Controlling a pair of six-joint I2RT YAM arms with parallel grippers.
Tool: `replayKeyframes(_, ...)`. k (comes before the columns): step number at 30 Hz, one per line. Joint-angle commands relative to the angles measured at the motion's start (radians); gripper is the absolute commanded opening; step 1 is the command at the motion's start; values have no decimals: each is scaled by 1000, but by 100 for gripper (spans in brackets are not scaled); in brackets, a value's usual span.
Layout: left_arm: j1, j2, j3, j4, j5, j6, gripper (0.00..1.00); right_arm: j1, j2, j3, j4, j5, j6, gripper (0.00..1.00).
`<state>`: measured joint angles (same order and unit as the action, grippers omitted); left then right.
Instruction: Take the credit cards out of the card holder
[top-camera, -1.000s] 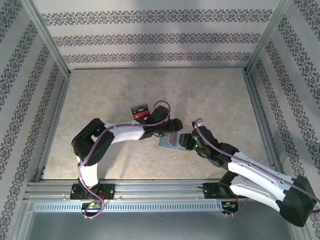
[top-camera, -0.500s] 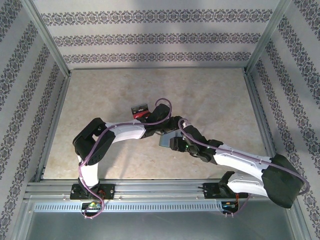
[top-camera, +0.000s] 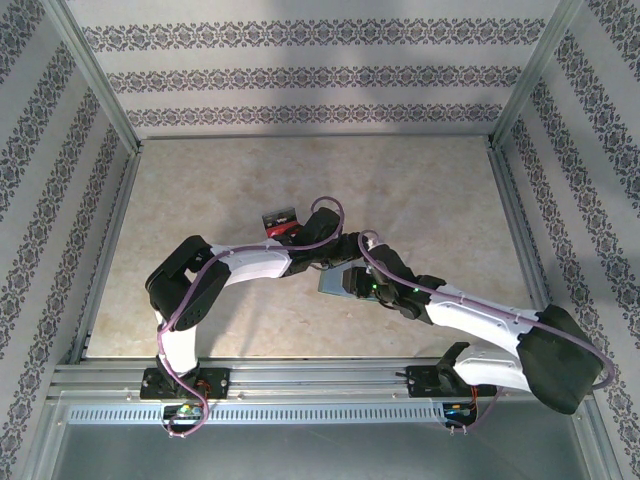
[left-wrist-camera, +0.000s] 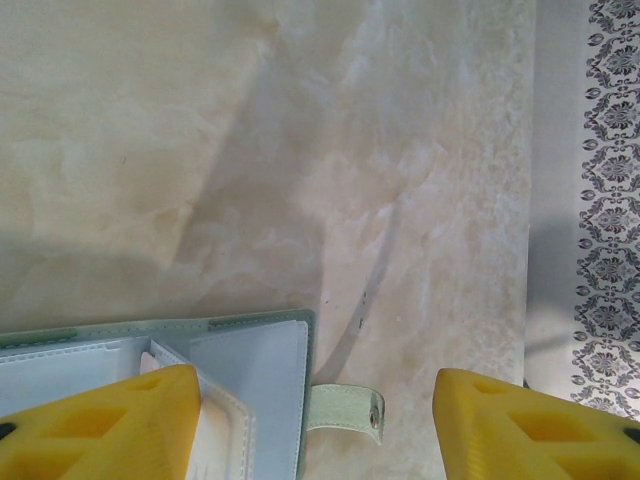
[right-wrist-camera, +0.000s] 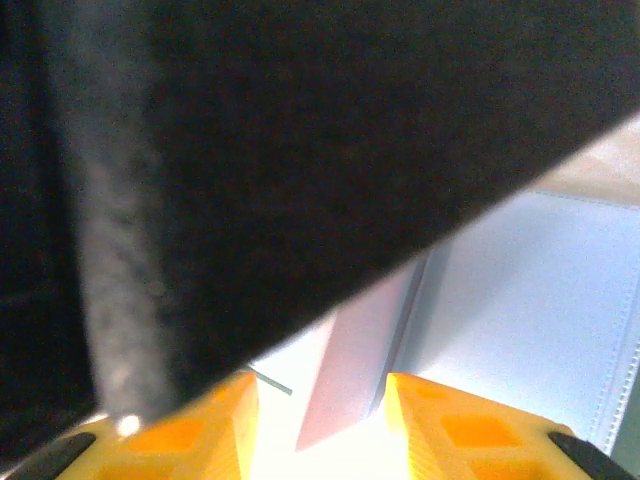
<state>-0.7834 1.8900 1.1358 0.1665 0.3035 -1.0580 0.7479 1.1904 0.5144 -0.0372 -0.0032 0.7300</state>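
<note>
The pale teal card holder (left-wrist-camera: 250, 370) lies open on the table, its snap strap (left-wrist-camera: 345, 412) sticking out to the right. My left gripper (left-wrist-camera: 315, 400) is open, one yellow finger (left-wrist-camera: 100, 425) resting on a raised inner flap and the other over bare table. In the top view the card holder (top-camera: 331, 285) sits mostly hidden under both grippers. My right gripper (right-wrist-camera: 320, 400) hovers over a pale blue panel (right-wrist-camera: 540, 310), jaws apart around a thin pinkish-grey sheet (right-wrist-camera: 355, 370). Whether that sheet is a credit card or a flap I cannot tell.
A clear tray (top-camera: 282, 222) with red and black contents stands just behind the left forearm. The dark body of the left arm (right-wrist-camera: 300, 130) blocks most of the right wrist view. Metal rails (top-camera: 510, 210) and patterned walls border the table.
My right arm has moved slightly left and down, its gripper still over the card holder and close to the left gripper. The left arm and the card holder have barely moved.
</note>
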Motion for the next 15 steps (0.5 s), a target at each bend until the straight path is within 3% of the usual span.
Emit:
replayKeyframes(1, 7, 21, 17, 34, 7, -8, 63, -8, 14, 9, 23, -24, -4, 39)
replayKeyframes(9, 9, 16, 16, 30, 4, -3, 63, -8, 12, 0, 22, -24, -3, 27)
replayKeyframes(15, 12, 8, 7, 28, -5, 1, 63, -15, -22, -25, 32, -27, 0, 25)
